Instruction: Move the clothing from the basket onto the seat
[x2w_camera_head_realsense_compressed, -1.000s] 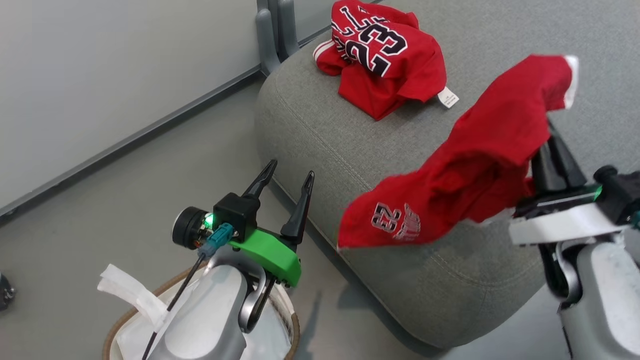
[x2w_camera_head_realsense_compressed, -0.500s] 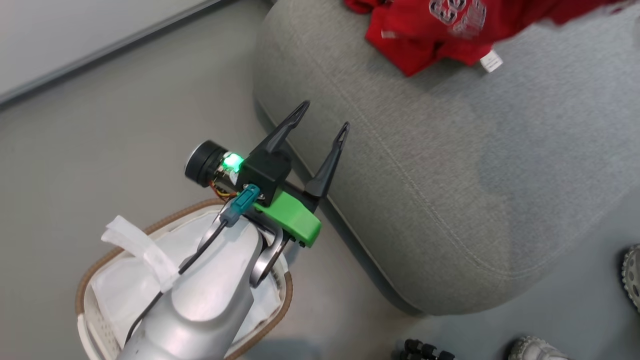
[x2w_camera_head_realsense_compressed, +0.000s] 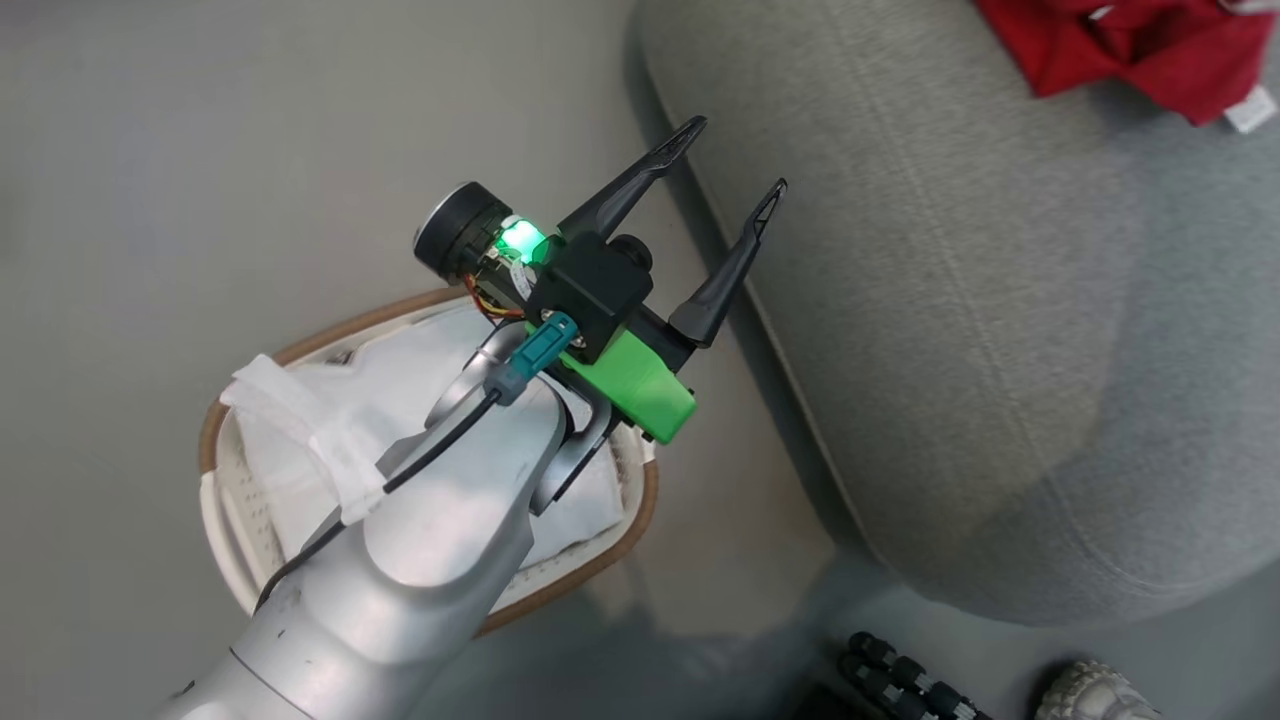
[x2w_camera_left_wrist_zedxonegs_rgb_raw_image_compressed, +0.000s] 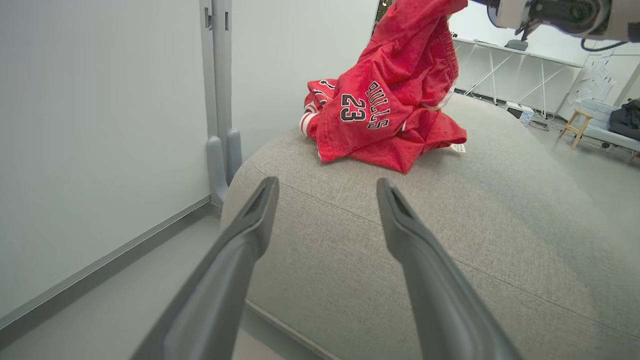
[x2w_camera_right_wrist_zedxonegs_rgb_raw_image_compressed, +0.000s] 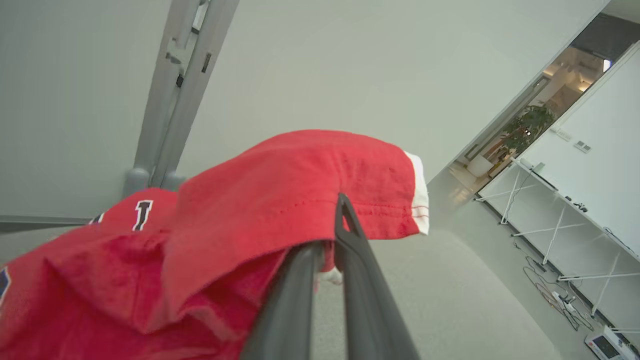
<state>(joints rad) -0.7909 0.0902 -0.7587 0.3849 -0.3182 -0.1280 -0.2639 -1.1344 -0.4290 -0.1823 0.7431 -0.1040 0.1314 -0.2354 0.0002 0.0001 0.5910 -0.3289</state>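
Grey floor spreads under all we see from the head. On it stands our big grey seat, and just beside its rounded edge sits the basket, its white liner showing inside. The clothing is on the seat's top. One red piece hangs down to that pile, pinched between the closed fingers of our right gripper. Our left gripper hangs between basket and seat, jaws spread wide, holding nothing.
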